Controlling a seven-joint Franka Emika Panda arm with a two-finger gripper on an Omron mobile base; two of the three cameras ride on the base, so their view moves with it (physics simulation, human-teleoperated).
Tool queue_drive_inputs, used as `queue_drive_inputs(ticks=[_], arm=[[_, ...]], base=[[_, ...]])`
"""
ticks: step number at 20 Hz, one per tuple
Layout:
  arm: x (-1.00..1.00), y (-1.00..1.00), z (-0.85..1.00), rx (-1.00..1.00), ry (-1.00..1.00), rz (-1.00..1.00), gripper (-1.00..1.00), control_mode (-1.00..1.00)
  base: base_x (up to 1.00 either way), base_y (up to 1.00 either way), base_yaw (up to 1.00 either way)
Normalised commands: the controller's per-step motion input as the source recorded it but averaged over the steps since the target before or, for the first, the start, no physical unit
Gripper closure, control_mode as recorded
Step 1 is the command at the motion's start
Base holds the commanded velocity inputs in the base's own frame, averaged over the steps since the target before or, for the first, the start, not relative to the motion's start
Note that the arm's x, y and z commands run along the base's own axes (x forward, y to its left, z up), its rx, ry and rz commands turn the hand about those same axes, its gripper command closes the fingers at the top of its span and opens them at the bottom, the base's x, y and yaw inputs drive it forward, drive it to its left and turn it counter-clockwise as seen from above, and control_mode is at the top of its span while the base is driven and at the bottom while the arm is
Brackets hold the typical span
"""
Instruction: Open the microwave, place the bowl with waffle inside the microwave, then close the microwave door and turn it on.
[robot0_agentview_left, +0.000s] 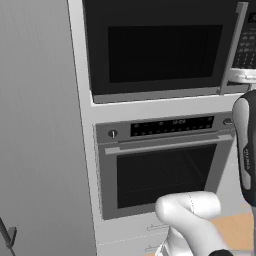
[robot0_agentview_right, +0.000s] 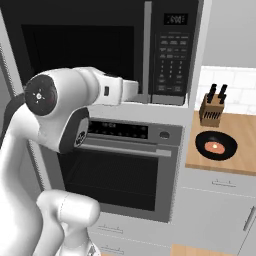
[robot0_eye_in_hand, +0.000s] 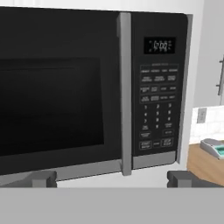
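Even, flat rendered light, no hard shadows or glare; pics low-res, slightly soft throughout.

Microwave door (robot0_eye_in_hand: 57, 87) glossy blk (glass).

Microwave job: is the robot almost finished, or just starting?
Just starting. Nothing looks done: the microwave door is shut. The open gripper faces its grey handle, apart from it. Left: open it, put in the bowl from the counter, close, press the keypad.

Steel wall oven (robot0_agentview_right: 125, 165) (door shut); knife block (robot0_agentview_right: 212, 110) on wooden counter (robot0_agentview_right: 240, 145).
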Motion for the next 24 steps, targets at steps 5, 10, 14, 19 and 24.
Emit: queue_drive_inputs(ticks=[5,10,14,19,24], arm=[[0.19,-0.27,0.16,0.0,0.13,0.0,-1.0,-1.0],[0.27,-0.19,0.0,0.0,0.06,0.03,-1.0,-1.0],[0.31,-0.23,0.0,0.0,0.0,0.02,-1.0,-1.0],[0.37,-0.06,-0.02,0.0,0.0,0.0,-1.0,-1.0],[0.49,0.0,-0.04,0.0,0.03,0.0,-1.0,-1.0]], base=[[0.0,0.0,0.0],[0.0,0.0,0.0],[0.0,0.0,0.0],[0.0,0.0,0.0],[0.0,0.0,0.0]])
